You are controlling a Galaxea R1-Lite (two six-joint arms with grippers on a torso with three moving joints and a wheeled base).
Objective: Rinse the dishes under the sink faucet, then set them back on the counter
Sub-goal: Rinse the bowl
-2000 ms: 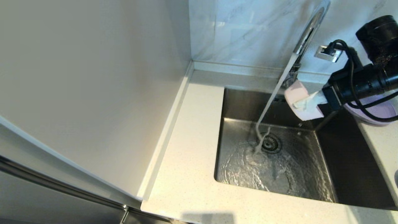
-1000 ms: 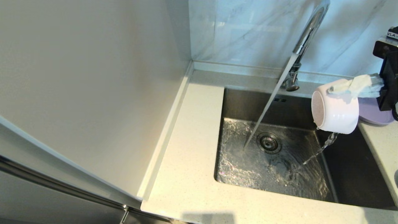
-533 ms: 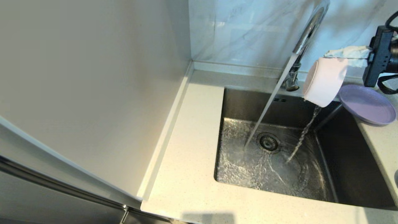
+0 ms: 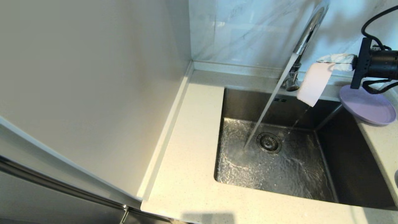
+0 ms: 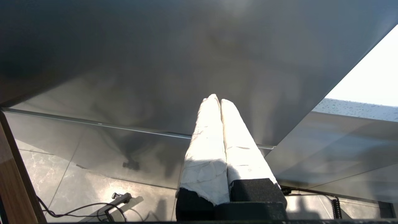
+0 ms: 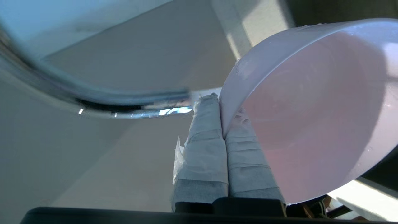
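My right gripper (image 4: 337, 59) is shut on the rim of the pale pinkish-white bowl (image 4: 312, 83), which hangs tipped on its side over the back right of the steel sink (image 4: 342, 161). A thin trickle falls from the bowl. In the right wrist view the taped fingers (image 6: 205, 137) pinch the bowl (image 6: 314, 118) wall. Just left of the bowl, the chrome gooseneck faucet (image 4: 306, 34) pours a slanted stream into the basin. The lavender plate (image 4: 367, 105) lies on the cream speckled counter (image 4: 192, 174) at the right, overhanging the sink. The pink saucer is out of view. My left gripper (image 5: 217, 101) is parked below the counter, shut on nothing.
A plain wall panel (image 4: 93, 93) stands along the counter's left side, and marble tiles (image 4: 248, 31) back the sink. The drain strainer (image 4: 269, 142) sits mid-basin under running water. A black cable (image 4: 373, 15) loops above my right wrist.
My right gripper has carried the bowl out of the stream to the right, raised it and tipped it over. The water pouring from it has thinned to a trickle.
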